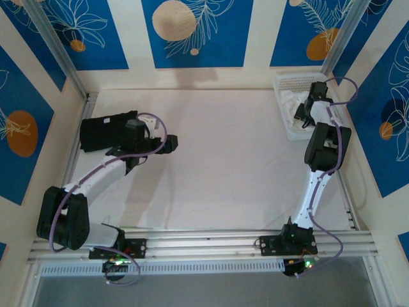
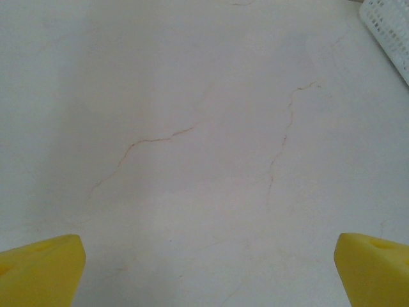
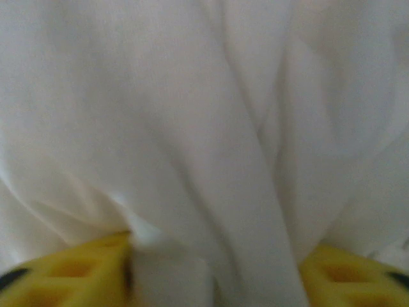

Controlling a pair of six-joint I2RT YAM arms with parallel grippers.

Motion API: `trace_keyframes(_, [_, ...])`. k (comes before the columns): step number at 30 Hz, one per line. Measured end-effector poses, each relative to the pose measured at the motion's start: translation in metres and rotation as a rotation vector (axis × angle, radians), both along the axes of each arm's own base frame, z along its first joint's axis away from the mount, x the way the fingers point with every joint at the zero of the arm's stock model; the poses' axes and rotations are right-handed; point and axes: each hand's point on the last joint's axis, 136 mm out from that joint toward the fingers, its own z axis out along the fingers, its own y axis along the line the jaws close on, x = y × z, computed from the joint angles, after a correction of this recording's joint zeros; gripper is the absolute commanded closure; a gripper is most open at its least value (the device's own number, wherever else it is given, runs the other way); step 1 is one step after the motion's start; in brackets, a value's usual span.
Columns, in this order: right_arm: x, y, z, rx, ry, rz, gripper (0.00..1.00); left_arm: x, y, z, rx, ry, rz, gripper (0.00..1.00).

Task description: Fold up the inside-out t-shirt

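In far-right basket [image 1: 285, 81]: t-shirt [image 3: 204, 128] crumpled, long axis unreadable; right gripper [image 3: 214, 275] straddles cloth, clamp unclear; left gripper [image 2: 208, 268] jaws apart

A pale table [image 1: 223, 160] bears a black garment [image 1: 102, 133] and a white basket [image 1: 291, 82].

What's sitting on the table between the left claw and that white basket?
Nothing: the top view shows bare tabletop between the left claw and the basket.

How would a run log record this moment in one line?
left gripper: open, over bare table | right gripper: in white mesh basket, astride plain white cloth t-shirt, grip unclear | folding: not started
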Motion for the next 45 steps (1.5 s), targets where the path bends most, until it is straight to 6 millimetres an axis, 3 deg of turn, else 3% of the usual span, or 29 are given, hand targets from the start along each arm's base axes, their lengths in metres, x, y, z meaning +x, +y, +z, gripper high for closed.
trace_keyframes(3, [0.001, 0.005, 0.004, 0.019, -0.008, 0.013, 0.89, -0.001, 0.0, -0.001, 0.001, 0.004, -0.001, 0.0])
trace_keyframes(5, [-0.003, 0.012, 0.014, 0.022, -0.035, 0.022, 0.91, -0.001, 0.0, -0.001, 0.001, 0.002, -0.001, 0.0])
trace_keyframes(8, [-0.025, 0.033, 0.05, 0.025, -0.112, 0.037, 0.95, -0.001, 0.0, 0.0, -0.001, 0.0, -0.001, 0.0])
trace_keyframes(11, [-0.043, 0.054, 0.123, 0.043, -0.311, 0.047, 0.97, -0.002, 0.0, 0.002, -0.005, -0.009, 0.0, 0.0])
trace_keyframes(15, [-0.074, 0.076, 0.256, 0.066, -0.712, 0.062, 0.99, -0.001, 0.0, 0.003, -0.012, -0.012, 0.004, 0.0])
trace_keyframes(19, [-0.113, 0.096, 0.358, 0.094, -1.019, 0.092, 0.99, -0.001, 0.0, 0.004, -0.021, -0.011, 0.01, 0.0])
trace_keyframes(22, [-0.14, 0.121, 0.411, 0.134, -1.173, 0.153, 0.99, 0.0, 0.0, 0.004, -0.028, -0.014, 0.015, 0.0])
trace_keyframes(26, [-0.169, 0.168, 0.458, 0.217, -1.27, 0.296, 0.99, 0.002, 0.006, 0.006, -0.011, -0.028, 0.046, 0.0])
trace_keyframes(30, [-0.196, 0.224, 0.494, 0.313, -1.32, 0.48, 0.98, 0.012, 0.032, 0.006, 0.012, -0.039, 0.14, 0.0])
trace_keyframes(33, [-0.208, 0.262, 0.487, 0.395, -1.281, 0.585, 0.95, 0.025, 0.066, -0.003, 0.018, -0.011, 0.243, 0.0])
trace_keyframes(36, [-0.202, 0.298, 0.446, 0.48, -1.17, 0.653, 0.86, 0.042, 0.093, -0.023, 0.037, 0.043, 0.321, 0.0])
trace_keyframes(38, [-0.19, 0.324, 0.4, 0.534, -1.045, 0.678, 0.67, 0.052, 0.108, -0.038, 0.041, 0.083, 0.364, 0.0])
trace_keyframes(40, [-0.174, 0.353, 0.336, 0.575, -0.876, 0.696, 0.5, 0.062, 0.122, -0.054, 0.048, 0.133, 0.399, 0.0])
trace_keyframes(43, [-0.157, 0.386, 0.229, 0.591, -0.587, 0.702, 0.4, 0.083, 0.128, -0.067, 0.066, 0.183, 0.412, 0.0])
trace_keyframes(45, [-0.158, 0.396, 0.174, 0.582, -0.432, 0.702, 0.38, 0.096, 0.127, -0.071, 0.087, 0.193, 0.402, 0.03])
